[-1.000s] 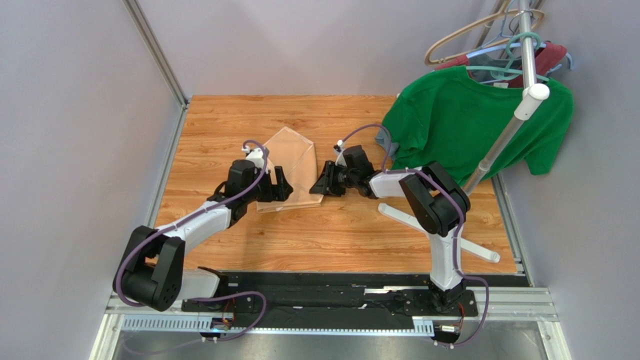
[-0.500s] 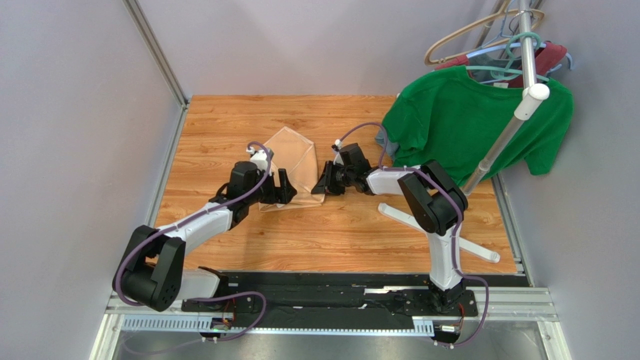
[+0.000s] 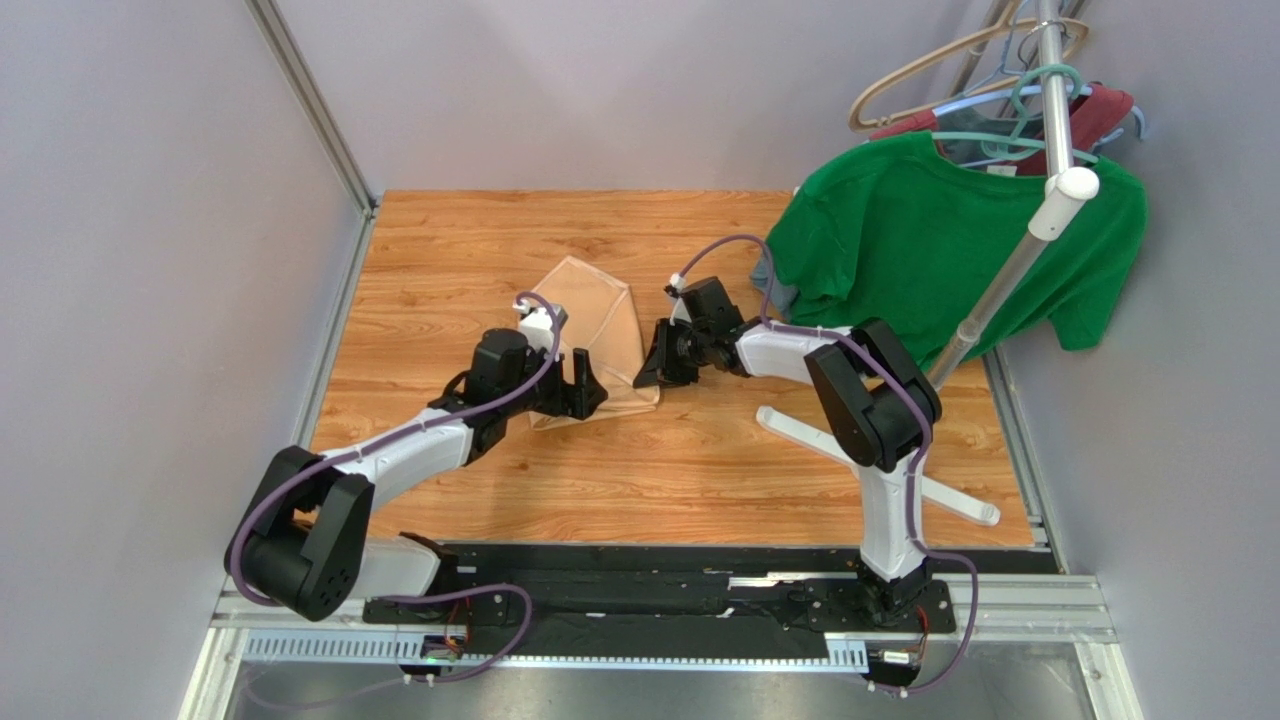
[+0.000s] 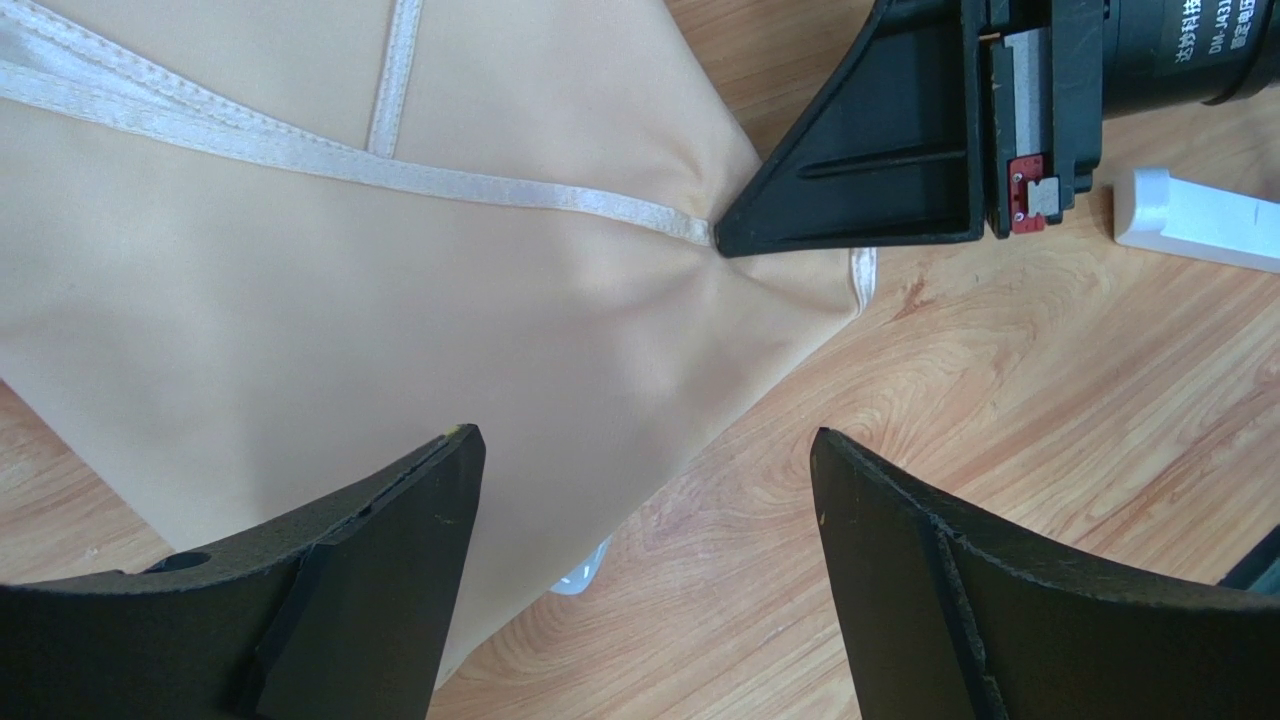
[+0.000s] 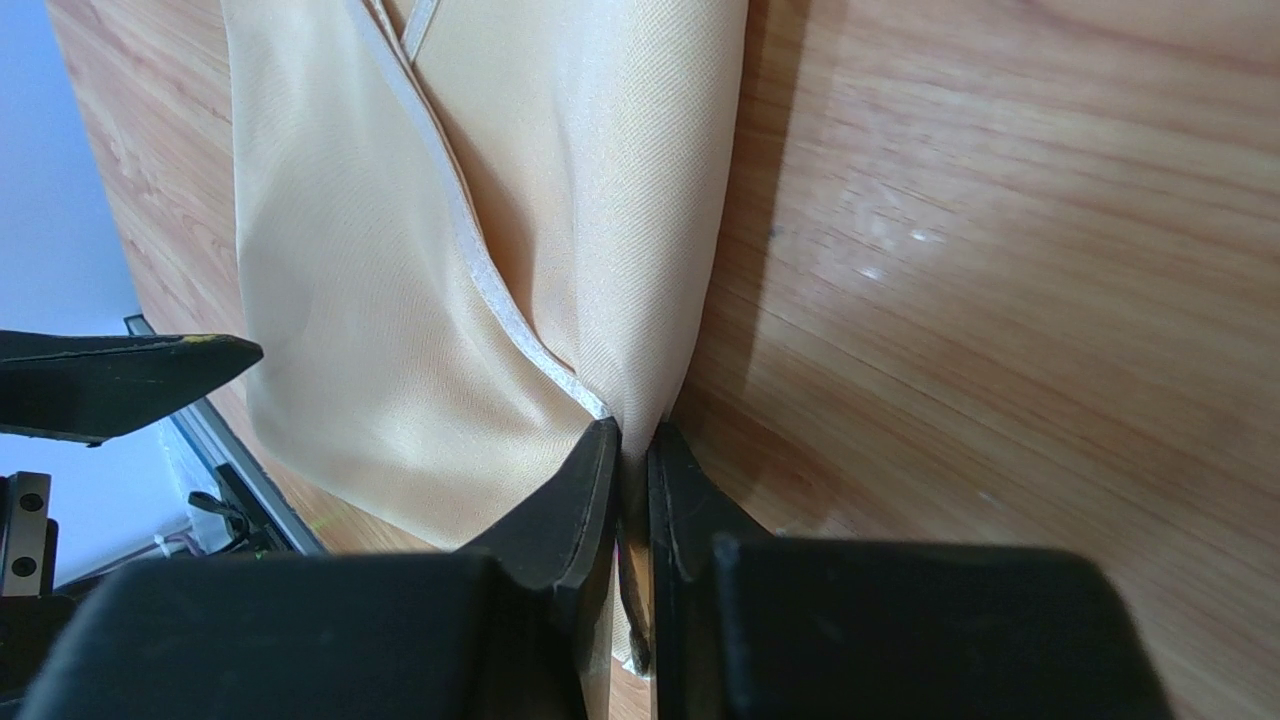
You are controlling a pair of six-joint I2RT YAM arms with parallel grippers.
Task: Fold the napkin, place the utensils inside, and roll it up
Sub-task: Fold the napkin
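Top view: I see the peach napkin (image 3: 594,318) lying folded, not rolled, at mid-frame on the table (image 3: 436,255), between my left gripper (image 3: 588,387) and right gripper (image 3: 651,369).

Left wrist view: the left jaws gape wide and hold nothing. At the napkin's lower edge a white sliver (image 4: 579,572) peeks out, possibly the spoon.

Right wrist view: the right jaws pinch the napkin's hemmed corner. I judge that rolling remains.
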